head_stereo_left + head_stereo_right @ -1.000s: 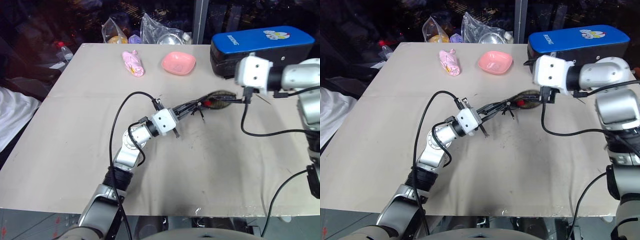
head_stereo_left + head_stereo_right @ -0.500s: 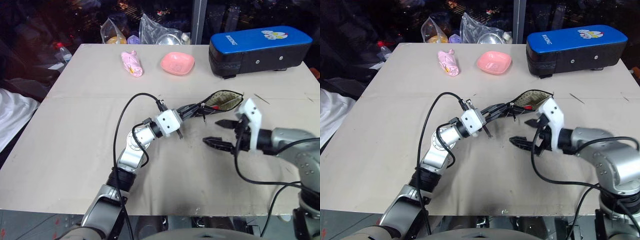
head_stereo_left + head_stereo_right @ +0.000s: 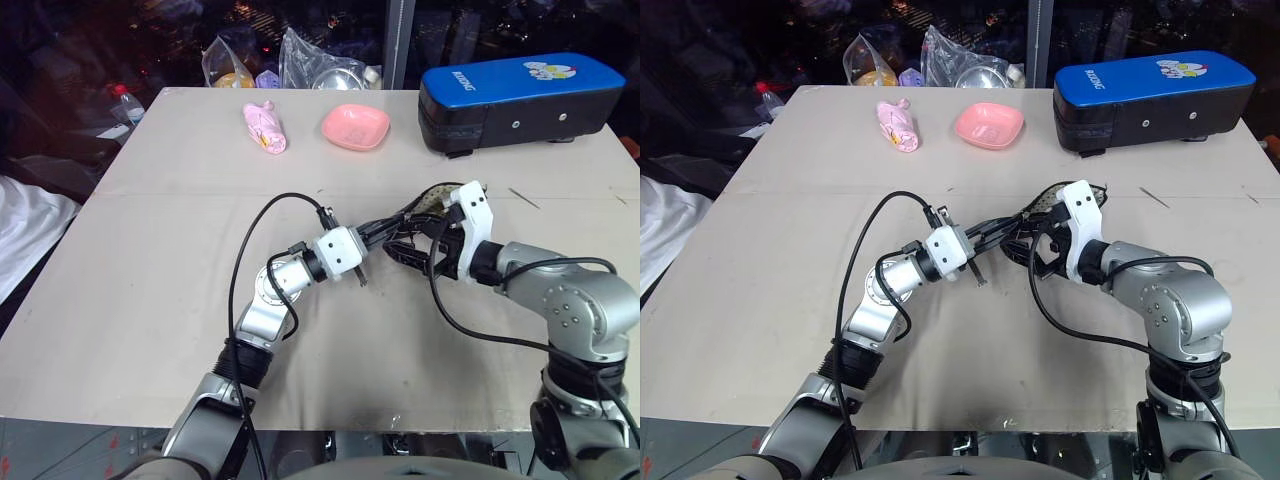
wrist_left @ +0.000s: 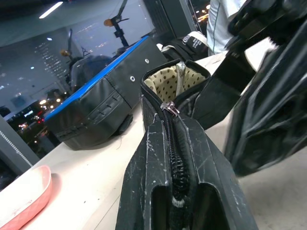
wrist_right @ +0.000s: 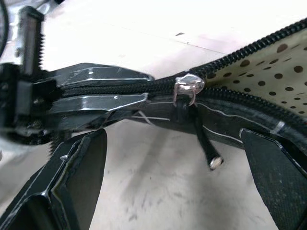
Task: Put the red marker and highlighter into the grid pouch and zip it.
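Beige bench (image 3: 150, 300): left end effector (image 3: 392, 232) clamped on grid pouch (image 4: 177, 143), right end effector (image 5: 158, 158) wide open, empty, straddling zipper pull (image 5: 188, 86); risks missing the dangling tab.

The robot's left arm reaches forward and to its right across the table, its left gripper (image 3: 392, 232) clamped shut on the zippered edge of the grid pouch (image 4: 178, 86). The right arm bends inward from the opposite side, its right gripper (image 3: 418, 252) spread wide, fingers (image 5: 79, 163) straddling the pouch's zipper just beside the left fingertips.
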Robot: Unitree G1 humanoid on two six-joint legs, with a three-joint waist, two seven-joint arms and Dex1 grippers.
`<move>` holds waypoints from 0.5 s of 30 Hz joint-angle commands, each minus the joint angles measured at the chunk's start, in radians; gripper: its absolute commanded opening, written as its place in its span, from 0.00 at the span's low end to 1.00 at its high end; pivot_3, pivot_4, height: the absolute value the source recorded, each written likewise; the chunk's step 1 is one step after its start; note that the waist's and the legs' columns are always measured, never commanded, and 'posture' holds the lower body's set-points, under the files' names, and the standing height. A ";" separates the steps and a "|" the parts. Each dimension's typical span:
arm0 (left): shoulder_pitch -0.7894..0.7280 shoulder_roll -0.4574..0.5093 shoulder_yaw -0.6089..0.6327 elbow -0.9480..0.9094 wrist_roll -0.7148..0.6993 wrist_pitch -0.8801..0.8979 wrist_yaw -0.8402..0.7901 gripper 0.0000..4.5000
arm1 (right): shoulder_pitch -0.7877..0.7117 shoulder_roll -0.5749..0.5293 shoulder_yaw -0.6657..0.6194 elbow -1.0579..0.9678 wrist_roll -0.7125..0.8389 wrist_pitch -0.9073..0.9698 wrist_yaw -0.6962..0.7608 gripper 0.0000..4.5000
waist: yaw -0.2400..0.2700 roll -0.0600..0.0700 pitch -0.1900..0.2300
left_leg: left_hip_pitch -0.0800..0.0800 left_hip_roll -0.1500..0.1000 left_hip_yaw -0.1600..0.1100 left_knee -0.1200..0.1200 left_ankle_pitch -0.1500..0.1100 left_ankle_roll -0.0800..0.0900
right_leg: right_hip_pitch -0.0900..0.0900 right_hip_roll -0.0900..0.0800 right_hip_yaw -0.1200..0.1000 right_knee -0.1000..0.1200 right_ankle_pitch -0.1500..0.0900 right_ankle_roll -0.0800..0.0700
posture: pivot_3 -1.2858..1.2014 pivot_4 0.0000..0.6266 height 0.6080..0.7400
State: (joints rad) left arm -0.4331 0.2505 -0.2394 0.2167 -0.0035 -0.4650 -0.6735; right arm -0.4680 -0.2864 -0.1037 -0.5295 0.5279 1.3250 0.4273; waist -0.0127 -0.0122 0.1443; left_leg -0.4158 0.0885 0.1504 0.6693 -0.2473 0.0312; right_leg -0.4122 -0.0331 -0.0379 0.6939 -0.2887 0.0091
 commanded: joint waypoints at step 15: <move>-0.002 -0.002 0.001 -0.026 -0.010 -0.004 0.001 0.00 | -0.045 0.043 -0.034 -0.043 0.041 -0.008 -0.108 0.02 | -0.001 0.000 0.000 | 0.000 0.000 0.000 0.000 0.000 0.000 | 0.000 0.000 0.000 0.000 0.000 0.000 | 0.52 0.24 1.00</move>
State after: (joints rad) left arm -0.4329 0.2513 -0.2394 0.2167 -0.0032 -0.4650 -0.6745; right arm -0.4866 -0.2419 -0.1267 -0.5281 0.5509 1.3264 0.3223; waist -0.0133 -0.0121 0.1443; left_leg -0.4158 0.0886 0.1503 0.6691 -0.2473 0.0312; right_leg -0.4122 -0.0331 -0.0380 0.6939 -0.2887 0.0091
